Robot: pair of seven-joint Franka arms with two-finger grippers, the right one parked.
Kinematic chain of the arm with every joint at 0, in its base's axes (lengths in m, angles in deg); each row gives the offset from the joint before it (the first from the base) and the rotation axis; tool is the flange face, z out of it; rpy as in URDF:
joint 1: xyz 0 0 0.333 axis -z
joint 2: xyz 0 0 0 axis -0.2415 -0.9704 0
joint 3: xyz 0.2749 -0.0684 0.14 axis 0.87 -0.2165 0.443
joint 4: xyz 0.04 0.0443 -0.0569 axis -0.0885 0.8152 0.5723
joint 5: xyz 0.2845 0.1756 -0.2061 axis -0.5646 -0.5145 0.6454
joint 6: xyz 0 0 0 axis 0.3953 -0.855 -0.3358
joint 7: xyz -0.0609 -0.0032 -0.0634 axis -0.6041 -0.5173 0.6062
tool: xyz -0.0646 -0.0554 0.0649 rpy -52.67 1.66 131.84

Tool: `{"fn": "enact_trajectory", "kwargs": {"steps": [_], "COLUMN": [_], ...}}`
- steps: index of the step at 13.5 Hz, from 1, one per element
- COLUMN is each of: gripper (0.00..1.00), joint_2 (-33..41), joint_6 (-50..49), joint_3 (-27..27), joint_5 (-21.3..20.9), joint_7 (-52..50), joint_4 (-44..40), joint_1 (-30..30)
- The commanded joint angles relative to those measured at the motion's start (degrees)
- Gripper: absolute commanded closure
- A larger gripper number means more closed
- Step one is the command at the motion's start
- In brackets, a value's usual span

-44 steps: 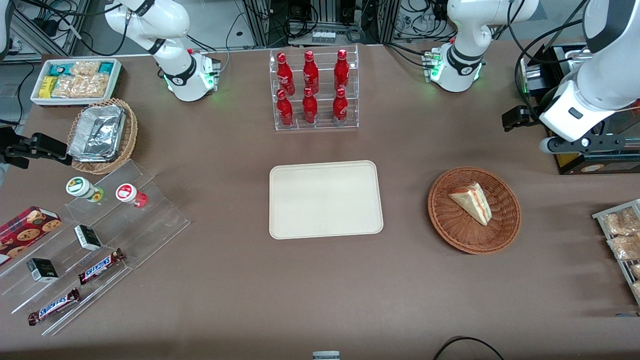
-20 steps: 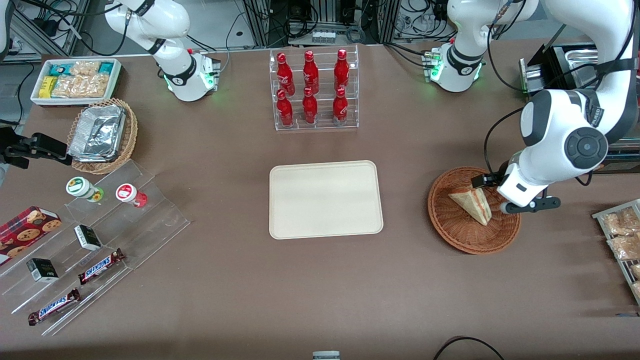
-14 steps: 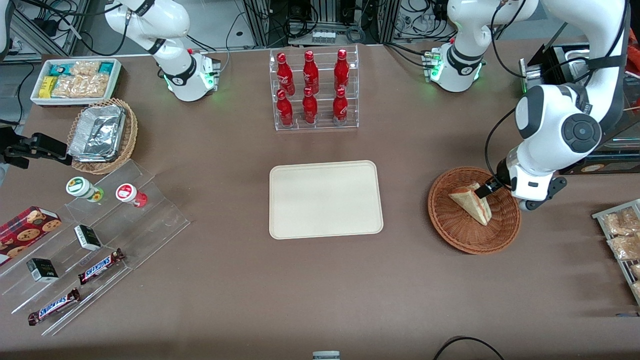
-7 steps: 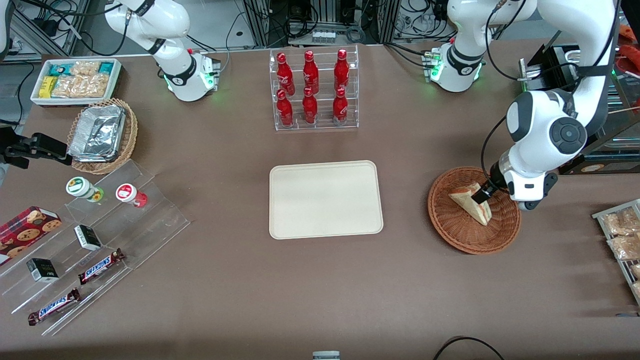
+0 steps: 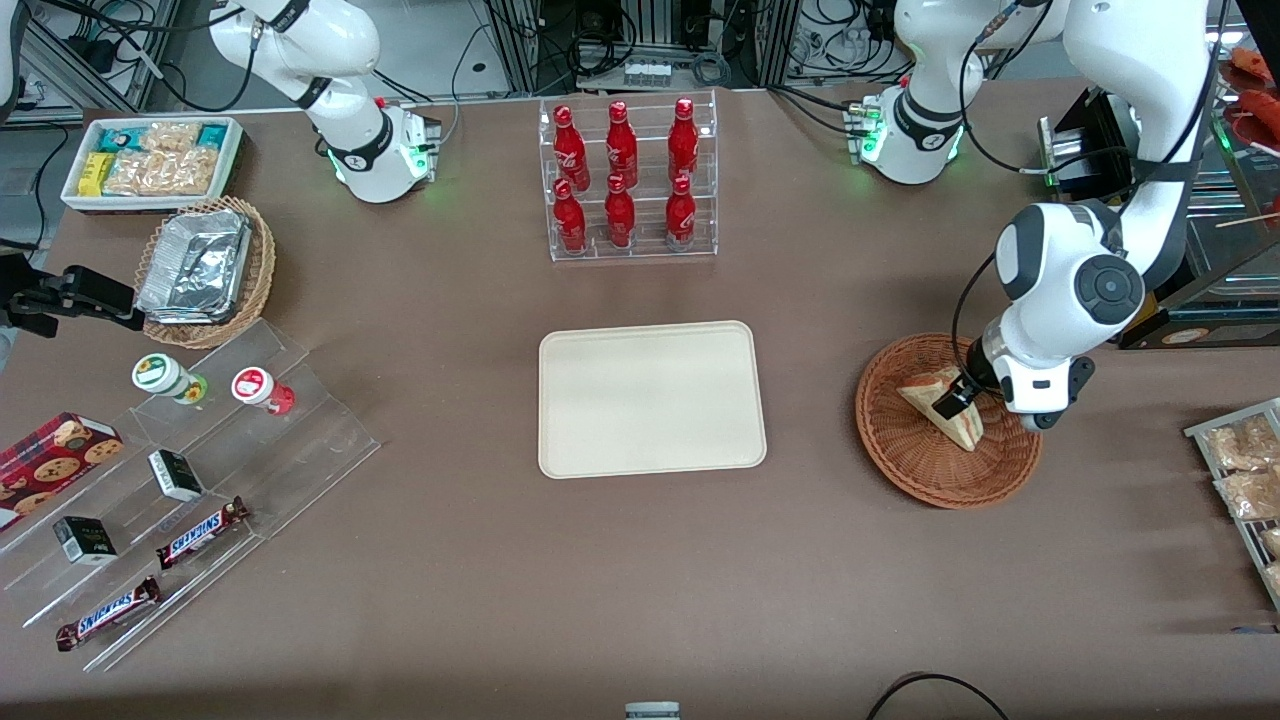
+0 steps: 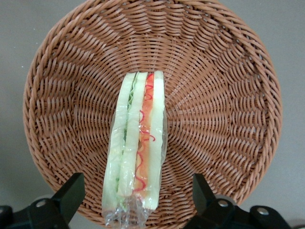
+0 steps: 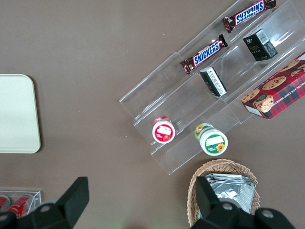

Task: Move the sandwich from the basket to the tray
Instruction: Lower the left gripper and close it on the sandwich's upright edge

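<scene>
The sandwich (image 5: 935, 405) is a wrapped wedge lying in the reddish-brown wicker basket (image 5: 905, 460) toward the working arm's end of the table. In the left wrist view the sandwich (image 6: 136, 148) shows its cut edge of pale bread with red-orange and green filling, inside the basket (image 6: 224, 95). My left gripper (image 5: 957, 398) hangs just above the sandwich; in the left wrist view the gripper (image 6: 136, 198) is open, one finger on each side of the sandwich, not touching it. The cream tray (image 5: 650, 398) lies bare at the table's middle and also shows in the right wrist view (image 7: 16, 114).
A clear rack of red bottles (image 5: 625, 180) stands farther from the front camera than the tray. A wire rack of snack bags (image 5: 1245, 480) lies beside the basket at the table's edge. A clear stepped stand (image 5: 190, 480) with snacks sits toward the parked arm's end.
The left arm came in from the table's edge and moved over the basket. Its gripper has come down over the sandwich, and its open fingers now straddle it.
</scene>
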Motion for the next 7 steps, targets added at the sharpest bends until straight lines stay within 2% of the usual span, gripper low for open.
{"fn": "enact_trajectory", "kwargs": {"steps": [1,5,6,7], "gripper": [0.00,0.01,0.15,0.51], "joint_2": [-1.5,-3.6,-3.6,-3.6], "joint_6": [2.2,3.9,3.9,3.7], "joint_3": [-0.4,-0.5,-0.5,-0.5], "joint_5": [0.5,0.5,0.5,0.5], "joint_7": [-2.2,-4.7,-4.9,-5.6], "joint_4": [0.7,1.0,1.1,1.1], "joint_1": [-0.1,-0.1,-0.1,-0.1]}}
